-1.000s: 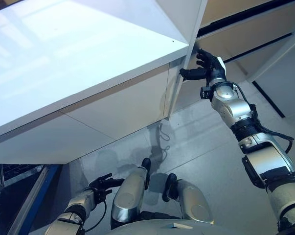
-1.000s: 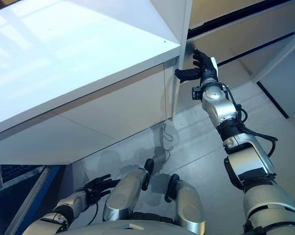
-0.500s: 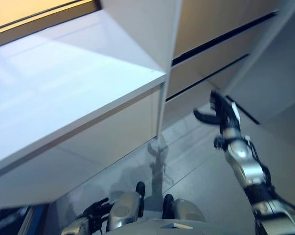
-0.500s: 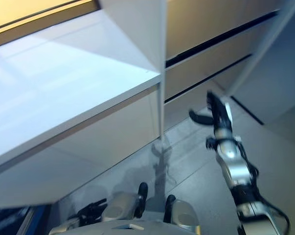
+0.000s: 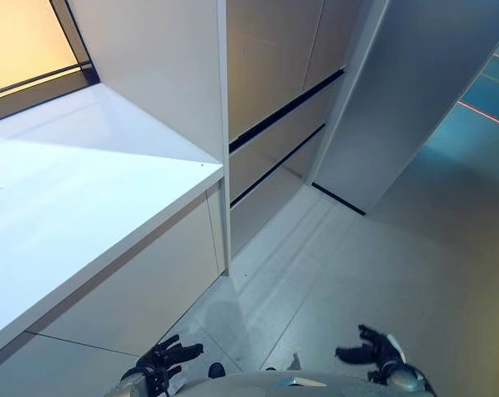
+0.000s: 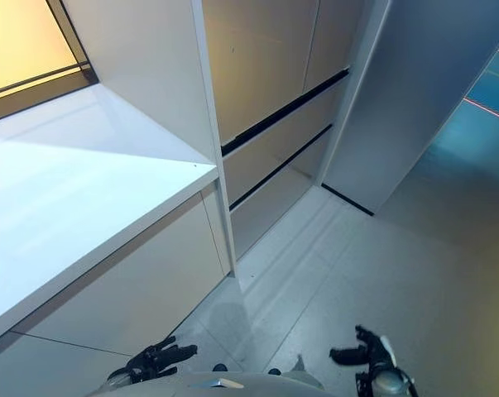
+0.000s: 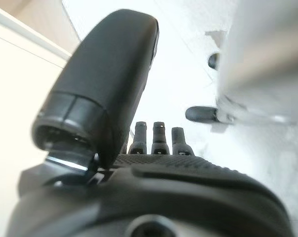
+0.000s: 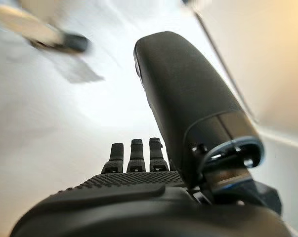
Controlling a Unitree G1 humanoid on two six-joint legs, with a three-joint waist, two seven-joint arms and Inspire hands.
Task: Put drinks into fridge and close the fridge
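No drink shows in any view. Beige cabinet fronts (image 5: 270,74) with dark horizontal gaps stand shut beside the white upright panel (image 5: 223,149); I cannot tell which front is the fridge. My left hand (image 5: 162,361) hangs low at the lower left, fingers spread and empty. At the lower right my right hand (image 5: 370,353) is also low, open and holding nothing, well away from the fronts. Both wrist views show straight fingers (image 7: 159,136) (image 8: 134,150) and a raised thumb over bare floor.
A white counter (image 5: 75,207) runs along the left with white panels (image 5: 133,298) beneath it. A tall grey panel (image 5: 415,91) stands at the right. Pale tiled floor (image 5: 357,265) lies between them and me.
My right hand has left the edge of the white upright panel and dropped low beside me. The camera has swung, so the whole scene has shifted. The left hand stays low.
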